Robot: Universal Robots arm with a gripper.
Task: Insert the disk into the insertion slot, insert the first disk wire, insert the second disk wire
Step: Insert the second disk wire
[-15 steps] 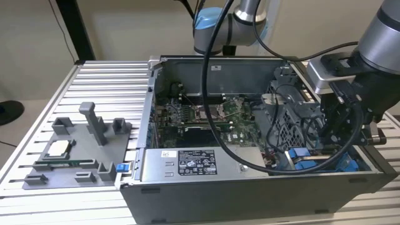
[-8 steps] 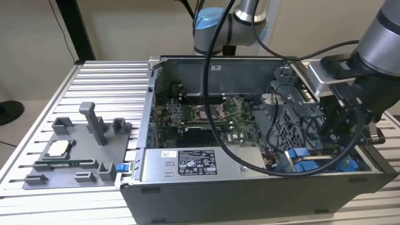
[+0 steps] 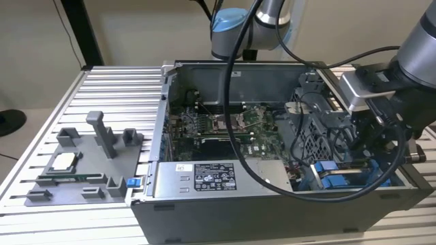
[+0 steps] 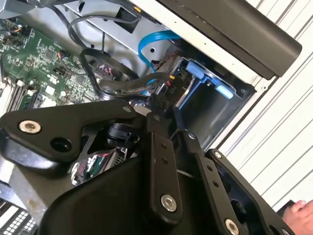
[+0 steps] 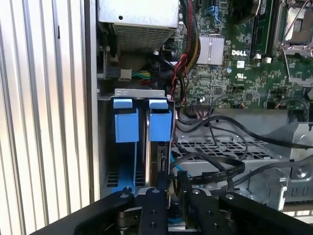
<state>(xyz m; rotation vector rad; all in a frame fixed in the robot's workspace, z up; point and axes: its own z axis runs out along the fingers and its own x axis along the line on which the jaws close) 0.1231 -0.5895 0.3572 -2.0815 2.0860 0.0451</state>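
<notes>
The gripper [image 5: 172, 192] hung low over the insertion slot [image 5: 110, 161] at the case's corner, its fingers [image 5: 155, 208] nearly closed around a black wire [image 5: 215, 172]. The disk [image 5: 160, 152] stood upright in the slot on its blue carrier.

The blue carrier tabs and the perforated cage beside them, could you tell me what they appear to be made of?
The blue carrier tabs look like moulded plastic: uniform bright colour, matte, soft edges. The perforated cage looks like bare sheet metal: grey, dull sheen, punched holes.
</notes>
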